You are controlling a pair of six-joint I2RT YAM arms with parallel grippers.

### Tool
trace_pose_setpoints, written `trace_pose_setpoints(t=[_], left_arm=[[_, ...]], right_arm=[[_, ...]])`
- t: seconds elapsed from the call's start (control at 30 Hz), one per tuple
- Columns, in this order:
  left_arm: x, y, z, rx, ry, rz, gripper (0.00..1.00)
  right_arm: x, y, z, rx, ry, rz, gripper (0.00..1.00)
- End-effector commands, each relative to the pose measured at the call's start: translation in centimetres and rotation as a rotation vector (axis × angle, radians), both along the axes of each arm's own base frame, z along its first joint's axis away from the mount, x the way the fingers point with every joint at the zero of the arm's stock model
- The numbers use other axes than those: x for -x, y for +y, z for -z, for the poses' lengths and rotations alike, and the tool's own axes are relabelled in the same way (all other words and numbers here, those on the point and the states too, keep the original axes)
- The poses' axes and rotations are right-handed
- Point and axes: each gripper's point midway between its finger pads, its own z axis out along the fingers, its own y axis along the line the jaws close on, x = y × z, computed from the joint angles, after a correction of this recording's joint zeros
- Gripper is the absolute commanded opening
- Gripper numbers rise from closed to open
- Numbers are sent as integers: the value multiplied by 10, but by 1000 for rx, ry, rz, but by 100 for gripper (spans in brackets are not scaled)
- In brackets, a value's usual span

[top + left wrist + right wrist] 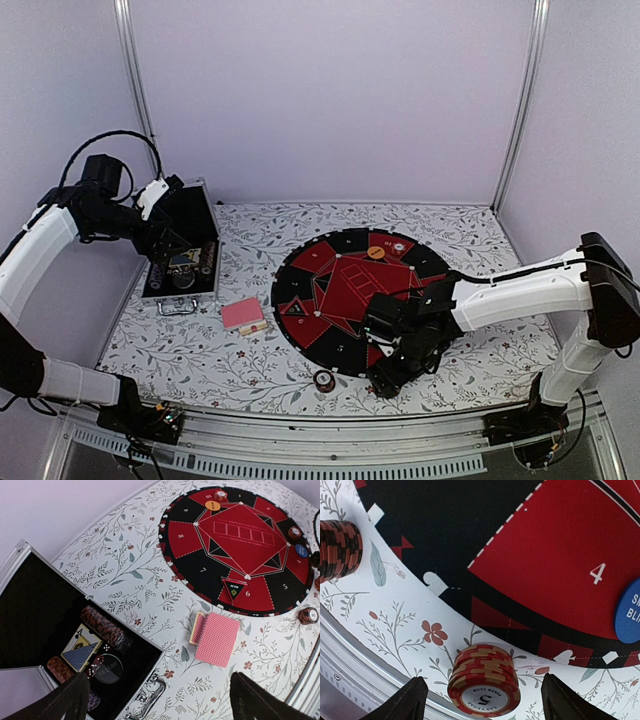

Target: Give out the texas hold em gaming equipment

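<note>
My right gripper [482, 680] is open, its fingers on either side of a stack of red-and-tan poker chips [484, 682] without touching it. The stack stands on the cloth just off the mat's front edge. A darker chip stack [337, 550] [324, 381] stands to its left. The blue button [629, 611] lies on the mat. My left gripper [160, 705] is open and empty above the case's front edge [165, 245]. The pink-backed cards [217, 639] [242, 313] lie between case and mat. The orange button [212, 505] lies at the mat's far side.
The round black-and-red mat [345, 290] fills the table's middle, with chip stacks at its rim [295, 531] [308, 615] [220, 495]. The open silver case [180, 262] at the left holds rows of chips [102, 626], a card box [80, 650] and dice. The table's metal front rail [350, 655] is close.
</note>
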Motion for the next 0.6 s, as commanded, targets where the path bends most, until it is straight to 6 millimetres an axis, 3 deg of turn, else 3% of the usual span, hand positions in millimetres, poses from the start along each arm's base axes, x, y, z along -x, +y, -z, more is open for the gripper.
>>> trace_pose_setpoints(t=[0.0, 0.27, 0.57], left_arm=[[4, -4, -7, 5, -12, 15, 100], [4, -4, -7, 4, -14, 14, 100], [4, -4, -9, 1, -20, 12, 100]], right_arm=[[0, 6, 7, -11, 3, -11, 80], [-2, 4, 16, 11, -3, -17, 72], [-6, 5, 14, 18, -22, -19, 55]])
